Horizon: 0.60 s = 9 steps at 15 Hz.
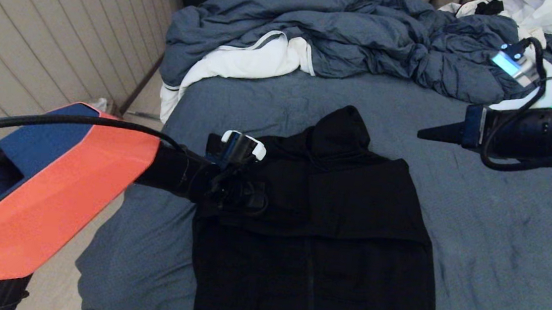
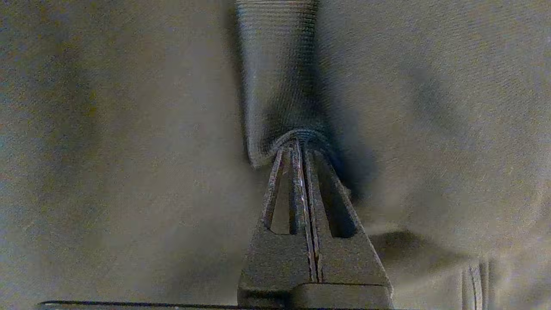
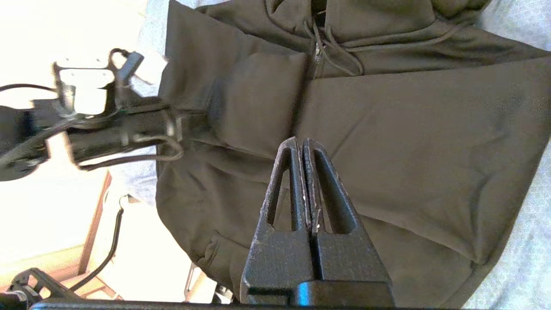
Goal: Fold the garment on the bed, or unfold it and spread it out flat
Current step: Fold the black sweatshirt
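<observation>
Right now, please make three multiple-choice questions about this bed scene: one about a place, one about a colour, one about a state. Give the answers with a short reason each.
1. Where does the left gripper work?
A. at the hoodie's edge on the robot's left
B. on the duvet
C. over the floor

2. What colour is the garment?
A. white
B. black
C. red

3. What is the state of the right gripper?
A. shut on the hood
B. wide open
C. shut, holding nothing

Answers:
1. A: the head view shows the arm ending at the garment's left edge, and the left wrist view shows the fingers closed on a ribbed fold of cloth.
2. B: it lies black on the blue-grey bed.
3. C: its fingers meet in the air above the garment, apart from it.
</observation>
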Tool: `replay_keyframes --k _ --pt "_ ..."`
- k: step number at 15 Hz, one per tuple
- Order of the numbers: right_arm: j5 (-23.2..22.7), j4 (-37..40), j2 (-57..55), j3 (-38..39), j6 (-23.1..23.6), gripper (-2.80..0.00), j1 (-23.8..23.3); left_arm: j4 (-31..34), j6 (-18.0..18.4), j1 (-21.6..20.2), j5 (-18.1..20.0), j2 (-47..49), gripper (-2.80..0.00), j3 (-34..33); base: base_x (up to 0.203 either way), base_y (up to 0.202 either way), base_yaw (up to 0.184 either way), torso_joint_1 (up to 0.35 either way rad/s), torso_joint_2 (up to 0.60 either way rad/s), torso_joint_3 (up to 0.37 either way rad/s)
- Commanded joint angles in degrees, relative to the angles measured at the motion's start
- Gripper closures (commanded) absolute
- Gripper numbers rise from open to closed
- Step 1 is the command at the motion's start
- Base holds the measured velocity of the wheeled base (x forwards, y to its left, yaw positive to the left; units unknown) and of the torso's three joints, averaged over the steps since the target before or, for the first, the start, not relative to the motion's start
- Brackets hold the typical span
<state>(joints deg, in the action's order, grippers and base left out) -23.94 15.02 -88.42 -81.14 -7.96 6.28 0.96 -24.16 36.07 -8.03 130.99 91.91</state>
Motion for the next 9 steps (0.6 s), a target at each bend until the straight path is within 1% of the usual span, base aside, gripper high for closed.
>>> replay_keyframes --k 1,2,4,6,7,9 --pt "-0.14 0.10 -0.09 -0.16 -0.04 0.00 -0.04 0.38 -0.22 0.09 -0.33 2.87 0.00 3.24 0.000 0.000 0.000 0.000 0.00 0.000" --pt "-0.14 0.02 -0.09 -0.16 -0.03 0.00 -0.04 0.82 -0.36 0.58 -0.33 3.29 0.00 5.08 0.000 0.000 0.000 0.000 0.00 0.000" --pt "-0.14 0.01 -0.09 -0.16 0.05 0.00 -0.04 2.24 -0.72 2.43 -0.44 5.50 0.00 11.50 0.000 0.000 0.000 0.000 0.00 0.000" --pt "-0.14 0.10 -0.09 -0.16 0.05 0.00 -0.13 6.41 -2.21 4.83 -0.34 6.93 0.00 18.56 0.000 0.000 0.000 0.000 0.00 0.000" --pt "-0.14 0.01 -0.17 -0.16 0.05 0.00 -0.13 7.22 -2.69 6.83 -0.27 7.06 0.00 19.62 0.000 0.000 0.000 0.000 0.00 0.000" --pt "-0.14 0.01 -0.03 -0.25 0.02 0.00 -0.13 7.46 -3.29 10.37 -0.44 6.77 0.00 19.46 0.000 0.000 0.000 0.000 0.00 0.000"
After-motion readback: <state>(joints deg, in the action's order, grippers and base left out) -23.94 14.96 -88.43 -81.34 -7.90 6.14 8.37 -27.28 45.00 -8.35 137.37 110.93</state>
